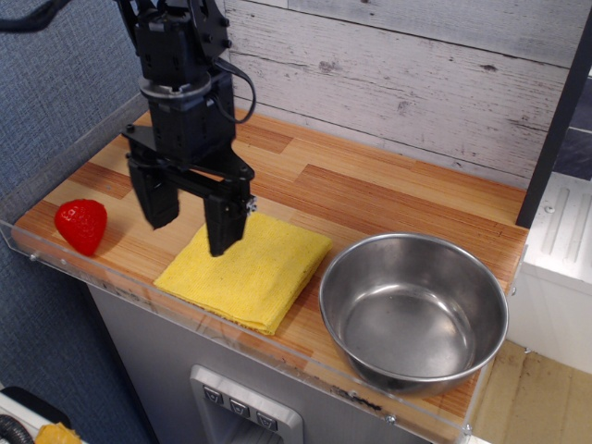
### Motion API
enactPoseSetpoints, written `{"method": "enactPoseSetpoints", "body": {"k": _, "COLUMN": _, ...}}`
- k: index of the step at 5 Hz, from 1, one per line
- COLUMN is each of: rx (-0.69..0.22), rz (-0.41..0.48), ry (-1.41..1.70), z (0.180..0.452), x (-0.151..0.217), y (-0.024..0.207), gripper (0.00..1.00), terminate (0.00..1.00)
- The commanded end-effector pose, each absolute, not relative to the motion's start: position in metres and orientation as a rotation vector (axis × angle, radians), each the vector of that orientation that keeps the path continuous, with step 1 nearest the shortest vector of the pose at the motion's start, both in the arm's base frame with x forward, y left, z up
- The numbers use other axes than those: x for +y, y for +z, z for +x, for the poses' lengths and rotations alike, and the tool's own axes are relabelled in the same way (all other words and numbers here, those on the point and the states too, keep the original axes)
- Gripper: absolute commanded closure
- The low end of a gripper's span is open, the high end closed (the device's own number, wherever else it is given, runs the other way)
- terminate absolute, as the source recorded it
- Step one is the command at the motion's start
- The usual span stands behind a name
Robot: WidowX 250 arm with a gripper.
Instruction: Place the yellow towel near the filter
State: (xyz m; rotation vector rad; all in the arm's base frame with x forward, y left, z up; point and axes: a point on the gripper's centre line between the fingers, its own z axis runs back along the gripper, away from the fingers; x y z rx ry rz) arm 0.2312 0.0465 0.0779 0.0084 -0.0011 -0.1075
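Hovering hand (191, 222) spread wide, over yellow towel's (250, 273) left edge, contact unclear, towel flat on counter (388, 190), bowl (413, 311) beside.

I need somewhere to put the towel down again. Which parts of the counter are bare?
Bare wood runs along the back wall, behind the yellow towel and the steel bowl. The front is crowded: strawberry, towel and bowl in a row, with the open gripper over the towel's left edge.
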Motion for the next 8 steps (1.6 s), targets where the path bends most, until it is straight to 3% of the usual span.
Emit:
{"method": "enactPoseSetpoints", "body": {"k": 1, "rx": -0.076, "rz": 0.007, "ry": -0.117, "z": 0.234, "x": 0.051, "y": 0.074, "gripper": 0.0, "terminate": 0.0}}
{"method": "enactPoseSetpoints", "body": {"k": 4, "rx": -0.029, "rz": -0.045, "ry": -0.009, "z": 0.246, "x": 0.06, "y": 0.03, "gripper": 0.0, "terminate": 0.0}}
{"method": "enactPoseSetpoints", "body": {"k": 6, "rx": -0.063, "rz": 0.034, "ry": -0.032, "z": 0.257, "x": 0.049, "y": 0.028, "gripper": 0.0, "terminate": 0.0}}
{"method": "enactPoseSetpoints", "body": {"k": 8, "rx": -0.093, "rz": 0.003, "ry": 0.053, "z": 0.254, "x": 0.051, "y": 0.025, "gripper": 0.0, "terminate": 0.0}}
